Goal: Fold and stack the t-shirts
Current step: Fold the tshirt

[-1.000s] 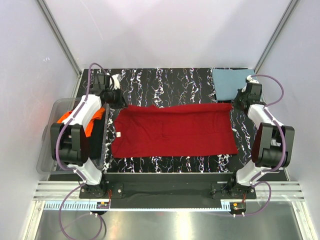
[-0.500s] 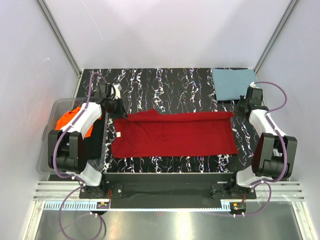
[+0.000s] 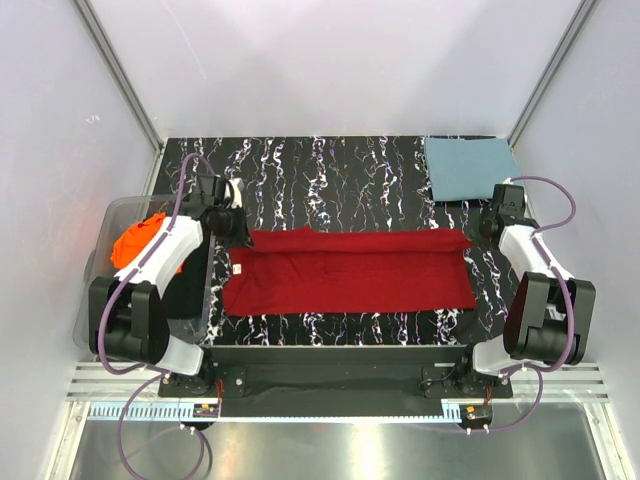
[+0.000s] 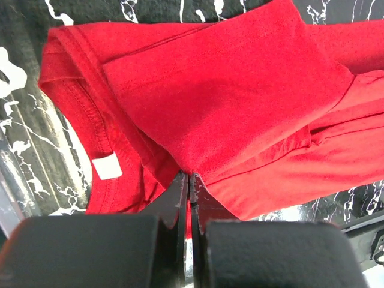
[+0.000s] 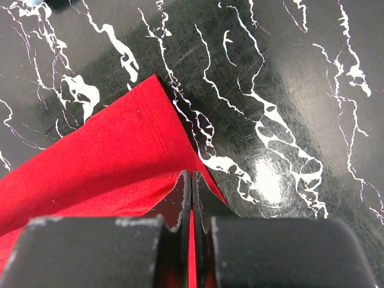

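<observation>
**Risk: Skewed Fold or Lost Grip**

The orange shirt [image 3: 140, 243] lies in the bin [image 3: 90, 320], far left. The left gripper [image 4: 190, 180] is clamped on the red shirt [image 3: 350, 272] near its collar. The right gripper [image 5: 192, 178] is clamped on its hem corner. The red shirt lies half-folded across the table [image 3: 330, 170]. Unequal travel may skew the fold, and thin cloth may slip free. The teal shirt [image 3: 470, 168] lies far right.

The orange shirt [image 3: 138, 243] lies in a clear bin [image 3: 92, 318], and the left arm [image 3: 170, 245] covers part of it, so its shape is hard to tell. The right arm [image 3: 510, 198] covers one near corner of the blue shirt [image 3: 468, 165]. In the left wrist view the red shirt [image 4: 240, 102] runs off the right edge, and the dark fingers [image 4: 120, 252] of the left gripper [image 4: 189, 183] hide its near part. The white tag [image 4: 107, 167] is too small to read (it may be blank).
</observation>
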